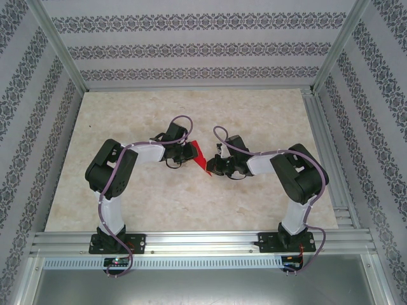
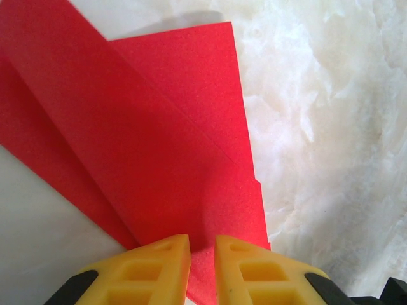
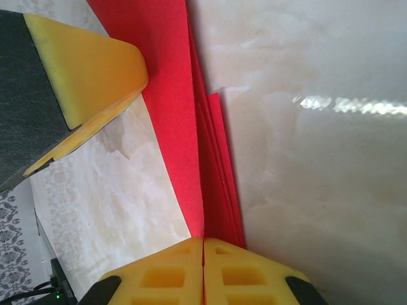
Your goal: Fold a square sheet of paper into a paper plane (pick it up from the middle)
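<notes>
Your red paper (image 1: 200, 157) is folded into overlapping creased layers and sits over the middle of the table (image 1: 191, 210), right between the two claws. The left claw (image 2: 202, 244) is partly open around one end of it, with a thin strip of red showing between its yellow fingers. The right claw (image 3: 203, 244) is pinched fully together on the other end, its fingers meeting just where the paper's folded edge runs in. The two claws are near each other but do not touch.

Right gripper (image 3: 203, 251), yellow fingers (image 3: 165, 274) pressed together, pinches folded red paper (image 3: 168, 95) above the pale marbled worktop (image 3: 318, 178); another yellow finger (image 3: 89, 70) sits beside it, upper left.
</notes>
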